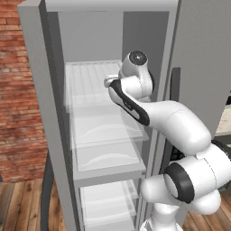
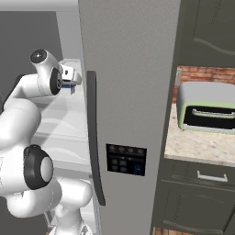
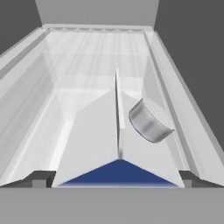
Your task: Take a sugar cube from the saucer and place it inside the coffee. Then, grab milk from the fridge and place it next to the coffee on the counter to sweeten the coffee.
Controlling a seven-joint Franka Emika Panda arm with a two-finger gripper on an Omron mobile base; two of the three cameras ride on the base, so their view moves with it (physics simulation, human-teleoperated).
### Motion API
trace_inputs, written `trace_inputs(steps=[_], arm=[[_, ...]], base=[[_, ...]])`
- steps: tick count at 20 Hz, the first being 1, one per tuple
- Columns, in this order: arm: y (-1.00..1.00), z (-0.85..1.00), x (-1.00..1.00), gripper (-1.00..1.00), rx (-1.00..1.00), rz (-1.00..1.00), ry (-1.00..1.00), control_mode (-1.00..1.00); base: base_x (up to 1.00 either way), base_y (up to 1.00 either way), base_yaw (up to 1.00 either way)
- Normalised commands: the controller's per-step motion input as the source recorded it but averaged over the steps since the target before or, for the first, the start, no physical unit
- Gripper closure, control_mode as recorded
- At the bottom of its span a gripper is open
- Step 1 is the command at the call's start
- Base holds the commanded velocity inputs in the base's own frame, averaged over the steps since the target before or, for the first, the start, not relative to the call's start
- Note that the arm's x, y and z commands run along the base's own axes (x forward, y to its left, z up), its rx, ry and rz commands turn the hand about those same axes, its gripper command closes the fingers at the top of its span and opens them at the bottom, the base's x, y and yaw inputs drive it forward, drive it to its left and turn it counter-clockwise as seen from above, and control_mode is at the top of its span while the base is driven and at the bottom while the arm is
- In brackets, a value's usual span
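In the hand view, the milk (image 3: pixel 94 135) is right below my hand: a white gabled carton top with a grey cap and a strip of blue label at its near edge. It stands on a clear shelf (image 3: pixel 87 57) inside the fridge (image 1: pixel 92 43). My gripper (image 3: pixel 113 179) is open, with one dark fingertip (image 3: pixel 40 178) on each side of the carton and no gap showing on either side. From the right base view, my hand (image 2: pixel 72 75) reaches in behind the fridge door (image 2: pixel 128 92), with a bit of blue just under it.
The fridge has grey inner walls close on both sides of the shelf, with more clear shelves (image 1: pixel 108 149) below. Its door handle (image 2: pixel 94 137) is beside my arm. To the right, a beige counter (image 2: pixel 197 144) holds a green-and-grey toaster oven (image 2: pixel 206 108) against a brick wall.
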Motion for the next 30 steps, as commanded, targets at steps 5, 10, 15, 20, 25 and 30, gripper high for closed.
trace_inputs(steps=[5, 10, 15, 20, 25, 30], arm=[[0.0, 0.0, 0.08, 1.0, 0.0, 0.0, 0.0, -1.0], [0.0, 0.0, -0.02, 1.0, 0.0, 0.0, 0.0, -1.0], [0.0, 0.2, -0.47, 1.0, 0.0, 0.0, -0.14, -1.0], [-0.06, 0.5, -0.93, 1.0, 0.0, 0.0, -0.17, -1.0], [-0.24, 0.44, -1.0, 1.0, 0.02, 0.0, -0.05, -1.0], [-0.36, 0.26, -1.0, 1.0, 0.06, 0.01, 0.0, -1.0]], base=[[0.0, 0.0, 0.0], [0.0, 0.0, 0.0], [0.0, 0.0, 0.0], [0.0, 0.0, 0.0], [0.0, 0.0, 0.0], [0.0, 0.0, 0.0]])
